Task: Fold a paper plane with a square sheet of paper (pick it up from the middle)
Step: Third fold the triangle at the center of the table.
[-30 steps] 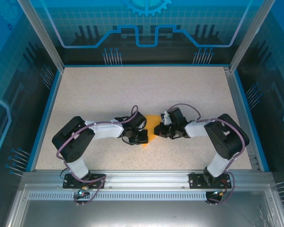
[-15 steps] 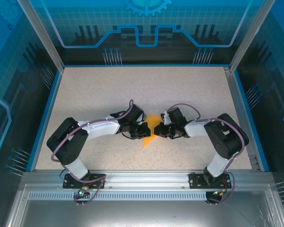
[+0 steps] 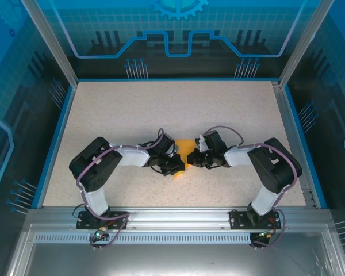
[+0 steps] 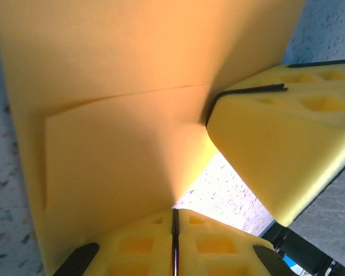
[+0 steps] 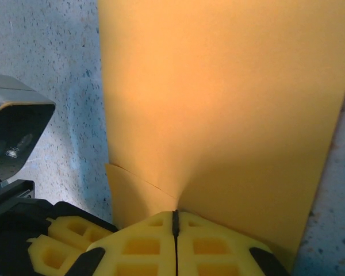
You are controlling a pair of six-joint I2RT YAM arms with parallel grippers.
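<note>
robot lab cell (blue panels [image 3: 178, 34], aluminium frame [image 3: 172, 215]).

**Left arm** [image 3: 129, 156], **right arm** [image 3: 238, 154]: white link shells between bulky black joint housings. Mauve cables [image 3: 221, 127] run in loose loops along the outside of each arm. Black base plates [image 3: 100, 218] carry small connectors at the front.

**Left gripper** [image 3: 175, 167], **right gripper** [image 3: 191, 158]: black bodies. Fingers [image 5: 144, 247] are yellow moulded pads with rectangular recesses and black trim.

Bright orange sheet of paper [image 3: 185, 149]; yellow fingers [image 4: 135, 248] (a grid of pockets); beige speckled table [image 3: 132, 109]; blue walls [image 3: 17, 86].
</note>
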